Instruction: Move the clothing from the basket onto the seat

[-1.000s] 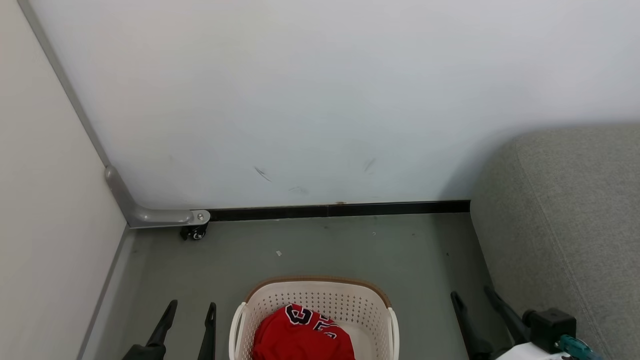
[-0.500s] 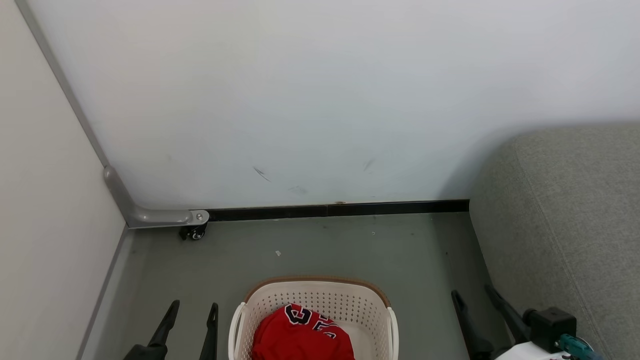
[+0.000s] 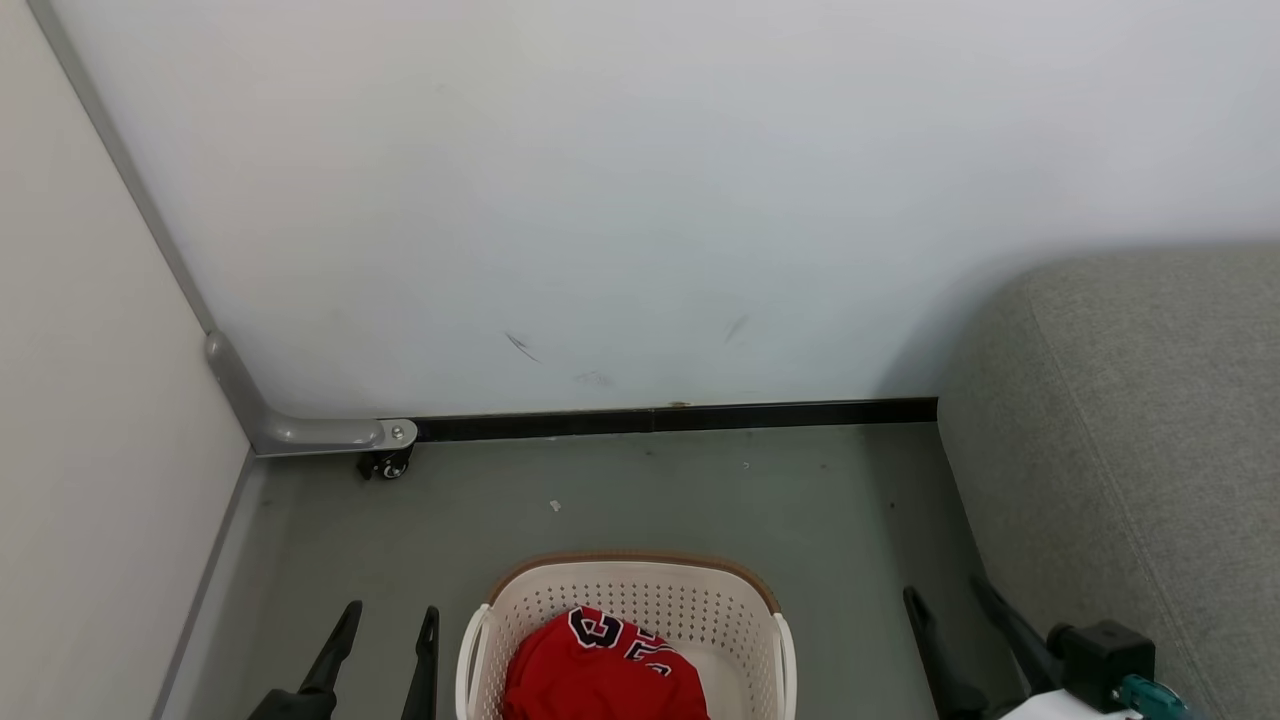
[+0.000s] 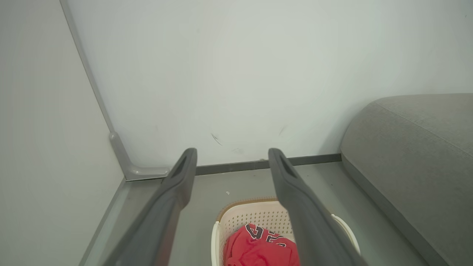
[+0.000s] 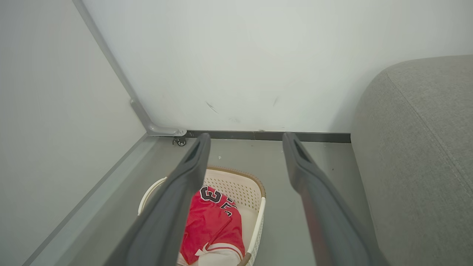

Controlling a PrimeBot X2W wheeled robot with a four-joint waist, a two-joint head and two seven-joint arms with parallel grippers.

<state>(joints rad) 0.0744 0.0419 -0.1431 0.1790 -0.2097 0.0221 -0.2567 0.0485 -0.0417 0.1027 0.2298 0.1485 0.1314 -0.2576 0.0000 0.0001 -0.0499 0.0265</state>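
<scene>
**Head view:** left gripper [image 3: 390, 608] and right gripper [image 3: 942, 587], both spread wide and empty. The basket [image 3: 630, 562] sits between them with the red clothing [image 3: 600, 670] inside.

**Left wrist view:** clothing lies below the left gripper. Advised: descend straight onto the heap's crest and pinch deep.

**Right wrist view:** grey seat [image 5: 425, 147] to the right gripper's right. Grey floor [image 5: 273, 162] and white wall [image 5: 258, 55] ahead.

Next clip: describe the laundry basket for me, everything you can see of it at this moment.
The basket is cream, oval and plastic-looking. Its walls are pierced with rows of small holes, it has a brown woven-look rim, and there is a white handle on each side. It stands upright on the grey floor, apart from the wall behind it and not touching the grey seat on the robot's right. Red clothing with black-and-white numerals lies crumpled inside, covering much of its bottom.
</scene>
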